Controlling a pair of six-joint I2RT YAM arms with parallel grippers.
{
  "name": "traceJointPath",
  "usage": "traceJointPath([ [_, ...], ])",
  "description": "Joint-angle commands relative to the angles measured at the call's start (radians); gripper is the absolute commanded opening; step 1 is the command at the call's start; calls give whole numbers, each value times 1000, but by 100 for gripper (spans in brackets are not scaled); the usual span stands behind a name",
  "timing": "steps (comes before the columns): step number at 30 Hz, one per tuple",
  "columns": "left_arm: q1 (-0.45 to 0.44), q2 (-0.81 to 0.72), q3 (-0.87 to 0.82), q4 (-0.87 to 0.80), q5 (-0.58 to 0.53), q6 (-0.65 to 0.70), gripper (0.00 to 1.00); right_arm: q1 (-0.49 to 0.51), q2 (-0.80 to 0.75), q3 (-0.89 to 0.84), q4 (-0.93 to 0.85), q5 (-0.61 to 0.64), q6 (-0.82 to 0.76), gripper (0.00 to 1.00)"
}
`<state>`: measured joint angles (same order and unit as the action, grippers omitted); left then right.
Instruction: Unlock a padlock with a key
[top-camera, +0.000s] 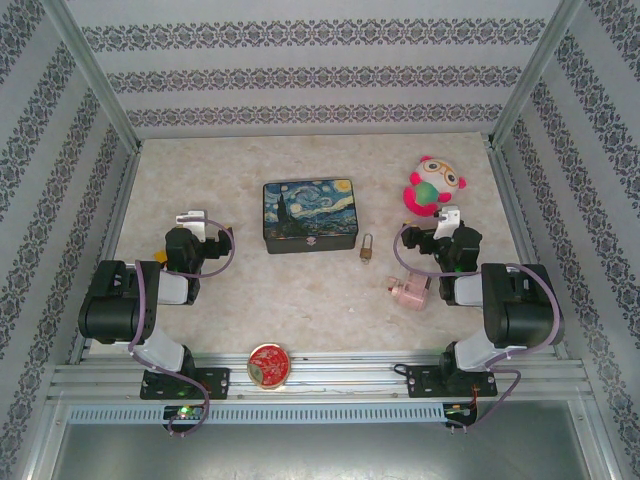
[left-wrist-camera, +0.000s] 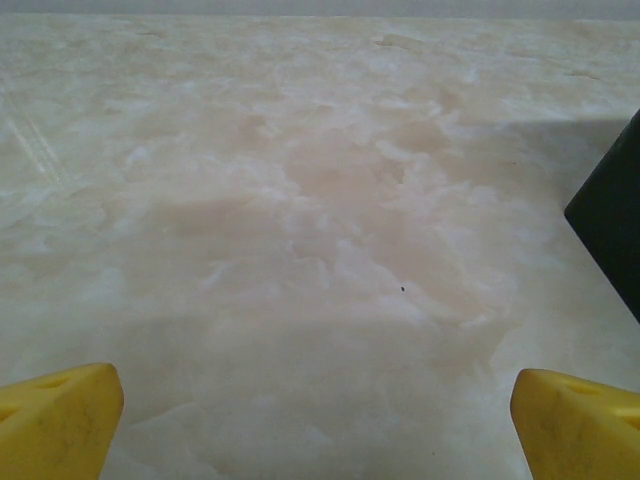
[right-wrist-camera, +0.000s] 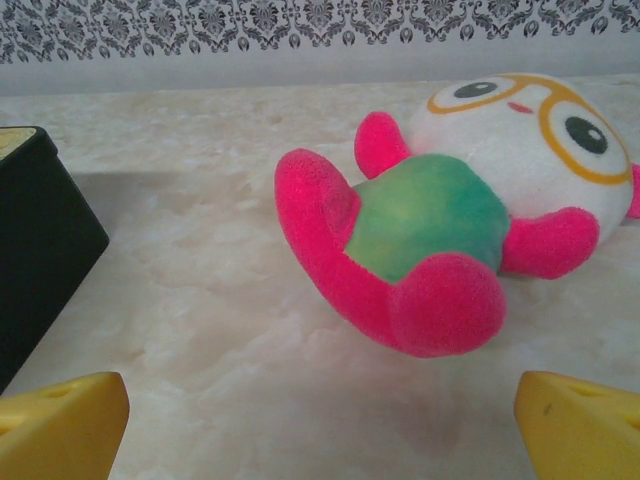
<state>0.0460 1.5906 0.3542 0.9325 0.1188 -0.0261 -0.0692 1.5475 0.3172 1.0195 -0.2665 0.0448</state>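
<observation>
Padlock (top-camera: 368, 249) flat on table (top-camera: 320, 320), just beside front right corner of Starry Night box (top-camera: 309, 214), apart from both grippers. Left gripper (left-wrist-camera: 320, 425) spread wide over bare tabletop, holding nothing. Right gripper (right-wrist-camera: 320, 425) spread wide too, empty, facing plush toy (right-wrist-camera: 440, 230). Pink blocky object (top-camera: 410, 292) near padlock.

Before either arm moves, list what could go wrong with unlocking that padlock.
1. The padlock is small and sits close to the Starry Night box; a wide-open claw might nudge it away instead of gripping it.
2. The right claw faces the plush toy, and a pink object lies beside that arm; swinging toward the padlock may sweep either.
3. The key is too tiny to make out surely, so a grasp may miss.
</observation>
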Motion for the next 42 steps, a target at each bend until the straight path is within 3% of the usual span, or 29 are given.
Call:
traceJointPath([
  [1,6,2,9,62,-10,-8,99,10,-4,20,10,-36,-23,98],
  [9,6,3,9,62,-8,-6,99,49,-15,-15,54,160,-11,98],
  [18,6,3,0,78,61,20,99,65,-15,-12,48,164,-29,98],
  [42,6,2,-3,88,78,26,99,72,-17,0,26,159,-42,98],
])
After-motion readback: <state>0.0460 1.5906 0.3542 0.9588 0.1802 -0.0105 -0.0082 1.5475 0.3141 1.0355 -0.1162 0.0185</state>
